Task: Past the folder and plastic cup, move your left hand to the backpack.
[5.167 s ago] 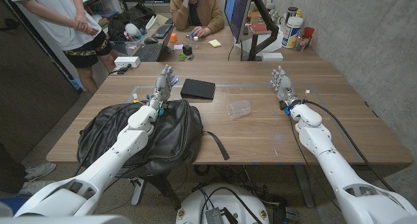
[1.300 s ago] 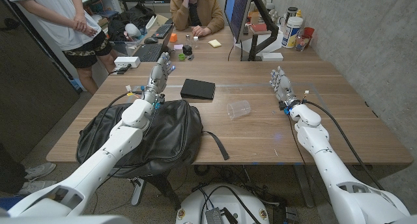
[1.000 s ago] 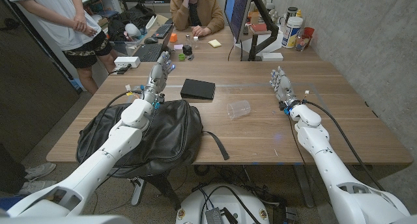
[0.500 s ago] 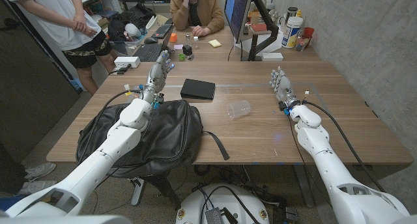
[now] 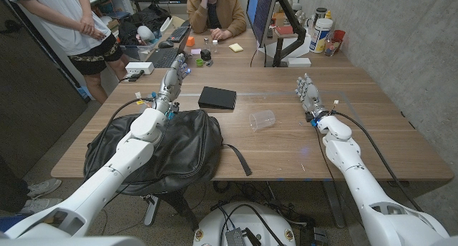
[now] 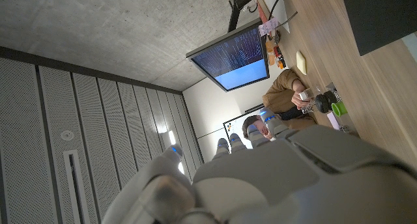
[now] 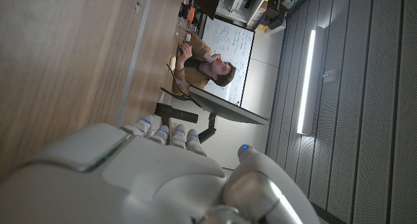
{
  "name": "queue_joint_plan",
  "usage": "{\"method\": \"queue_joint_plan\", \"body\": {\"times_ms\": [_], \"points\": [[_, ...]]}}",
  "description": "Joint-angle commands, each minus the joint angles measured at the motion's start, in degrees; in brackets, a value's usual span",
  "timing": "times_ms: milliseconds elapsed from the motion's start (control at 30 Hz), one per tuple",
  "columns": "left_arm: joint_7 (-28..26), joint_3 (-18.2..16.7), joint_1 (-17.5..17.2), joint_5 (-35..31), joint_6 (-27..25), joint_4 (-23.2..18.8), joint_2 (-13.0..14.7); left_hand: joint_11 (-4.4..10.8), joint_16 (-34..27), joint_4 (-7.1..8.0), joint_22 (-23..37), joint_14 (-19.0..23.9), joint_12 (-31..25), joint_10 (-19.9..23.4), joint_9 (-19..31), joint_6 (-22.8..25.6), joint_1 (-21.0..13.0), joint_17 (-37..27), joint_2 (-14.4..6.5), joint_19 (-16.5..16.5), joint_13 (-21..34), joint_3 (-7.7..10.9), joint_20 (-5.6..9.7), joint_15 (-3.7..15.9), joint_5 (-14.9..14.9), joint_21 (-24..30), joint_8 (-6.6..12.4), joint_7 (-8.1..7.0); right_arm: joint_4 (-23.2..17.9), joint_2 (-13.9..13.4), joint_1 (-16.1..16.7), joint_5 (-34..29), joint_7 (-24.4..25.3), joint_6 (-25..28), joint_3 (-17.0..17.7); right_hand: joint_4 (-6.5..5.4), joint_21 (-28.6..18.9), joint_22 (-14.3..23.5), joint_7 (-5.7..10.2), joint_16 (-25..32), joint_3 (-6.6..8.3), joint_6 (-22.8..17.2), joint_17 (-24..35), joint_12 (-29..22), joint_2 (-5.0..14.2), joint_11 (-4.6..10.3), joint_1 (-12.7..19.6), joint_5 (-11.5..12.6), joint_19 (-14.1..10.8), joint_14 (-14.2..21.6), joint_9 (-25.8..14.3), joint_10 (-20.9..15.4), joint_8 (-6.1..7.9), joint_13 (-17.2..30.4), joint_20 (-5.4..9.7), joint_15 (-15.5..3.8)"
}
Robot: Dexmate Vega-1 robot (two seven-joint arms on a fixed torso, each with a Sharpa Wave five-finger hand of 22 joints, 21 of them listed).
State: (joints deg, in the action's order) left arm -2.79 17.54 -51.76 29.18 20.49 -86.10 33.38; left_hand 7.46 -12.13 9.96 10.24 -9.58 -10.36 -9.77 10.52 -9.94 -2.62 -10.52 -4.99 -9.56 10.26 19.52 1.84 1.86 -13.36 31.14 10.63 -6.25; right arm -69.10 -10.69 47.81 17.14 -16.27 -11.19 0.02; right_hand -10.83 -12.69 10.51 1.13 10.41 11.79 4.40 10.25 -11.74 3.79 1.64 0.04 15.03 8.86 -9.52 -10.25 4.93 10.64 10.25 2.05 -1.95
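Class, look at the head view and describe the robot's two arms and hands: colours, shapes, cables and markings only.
Both arms are glossy white, rounded shells. The left hand and right hand are grey metal with small blue marks on the fingers. A black cable runs along the right arm; thin cables with coloured connectors sit at the left wrist.

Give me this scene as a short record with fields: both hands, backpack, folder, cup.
left hand: raised beyond the backpack's far edge, fingers apart, holding nothing
right hand: over the table's right side, holding nothing
backpack: black, near left, under the left arm
folder: black, flat, mid-table
plastic cup: clear, on its side
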Motion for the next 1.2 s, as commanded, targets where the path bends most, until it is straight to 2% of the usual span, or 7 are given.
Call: {"method": "queue_joint_plan", "body": {"times_ms": [33, 533, 1200], "points": [[0.1, -0.6, -0.9, -0.7, 0.8, -1.4, 0.8, -0.04, 0.2, -0.12, 0.3, -8.5, -0.2, -8.6, 0.2, -8.6, -0.8, -0.1, -4.4, -2.2, 0.3, 0.49, 4.50, 4.53, 0.0, -0.2, 0.54, -0.35, -0.3, 0.2, 0.3, -0.3, 0.4, 0.0, -0.3, -0.06, 0.1, 0.3, -0.15, 0.4, 0.36, 0.5, 0.3, 0.0, 6.55, 0.03, -0.4, -0.1, 0.3, -4.1, -0.2, 0.3, 0.22, 0.2, 5.33, -1.43], [0.7, -1.0, -1.6, -2.0, 2.0, -3.1, 1.4, 0.04, 0.2, -0.36, 0.3, -8.4, -0.2, -8.5, 0.2, -8.6, -1.3, 0.0, -4.1, -2.2, 0.3, 0.76, 4.49, 4.45, -0.1, -0.5, 0.53, -0.47, -0.6, 0.4, 0.3, -0.3, 0.7, 0.0, -0.6, -0.06, 0.2, 0.3, -0.21, 0.4, 0.35, 0.5, 0.3, 0.0, 6.54, -0.07, -0.4, -0.2, 0.3, -4.1, -0.2, 0.2, 0.23, 0.2, 5.25, -1.35], [0.8, -1.3, -1.7, -3.7, 2.6, -3.8, 1.8, 0.02, 0.3, -0.57, 0.3, -8.6, -0.2, -8.6, 0.2, -8.6, -1.9, 0.0, -3.9, -2.3, 0.3, 1.11, 4.53, 4.48, -0.1, -0.8, 0.49, -0.54, 1.9, 0.9, -1.2, -0.8, 0.7, -1.0, -1.1, -0.06, 0.3, 0.3, -0.22, 0.4, 0.30, 0.5, 0.3, 0.0, 6.49, -0.01, -0.4, -0.2, 0.4, -4.1, -0.2, 0.2, 0.22, 0.2, 5.34, -1.30]]}}
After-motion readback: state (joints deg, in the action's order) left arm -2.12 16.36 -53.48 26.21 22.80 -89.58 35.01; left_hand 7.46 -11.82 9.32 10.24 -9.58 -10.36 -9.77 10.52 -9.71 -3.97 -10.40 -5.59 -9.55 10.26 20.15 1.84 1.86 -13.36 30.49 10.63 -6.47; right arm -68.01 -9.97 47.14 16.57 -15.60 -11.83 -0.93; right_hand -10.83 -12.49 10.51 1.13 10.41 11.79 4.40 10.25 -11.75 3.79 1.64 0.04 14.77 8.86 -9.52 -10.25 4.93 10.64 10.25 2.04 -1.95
